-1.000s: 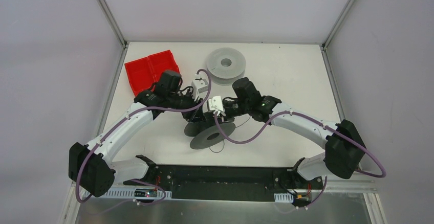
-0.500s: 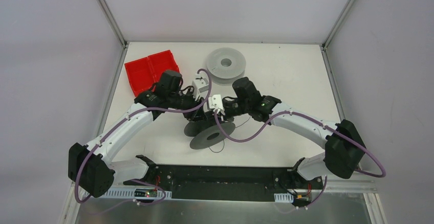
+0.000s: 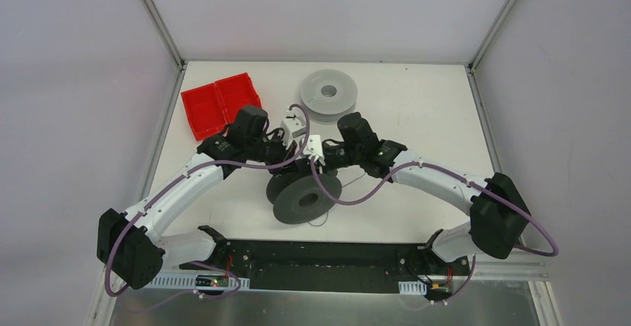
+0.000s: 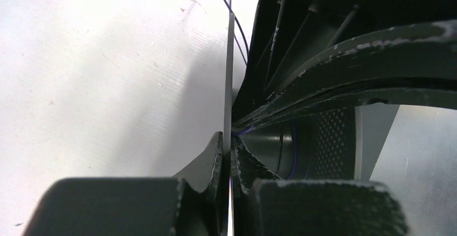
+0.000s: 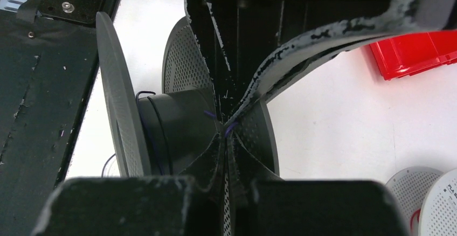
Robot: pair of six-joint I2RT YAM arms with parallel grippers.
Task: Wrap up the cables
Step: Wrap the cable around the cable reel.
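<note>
A dark grey spool (image 3: 301,199) stands tilted on the table's middle. Both grippers meet at its upper edge. My left gripper (image 4: 228,139) is shut on the thin rim of one spool flange (image 4: 229,74), which runs edge-on between its fingers. My right gripper (image 5: 226,133) is shut on the thin dark cable (image 5: 230,128), pinched at its tips beside the perforated flange (image 5: 186,63). A few turns of cable lie on the hub (image 5: 156,139). Loose cable (image 4: 237,31) trails onto the table, and a curl (image 3: 321,222) shows below the spool.
A light grey spool (image 3: 328,95) lies at the back centre. Red bins (image 3: 216,104) sit at the back left. The black base plate (image 3: 327,263) runs along the near edge. Pale spools (image 5: 426,198) show low in the right wrist view.
My left gripper has closed from open onto the flange. The dark spool has tipped up, its near flange now facing the camera more. The right gripper stays shut.
</note>
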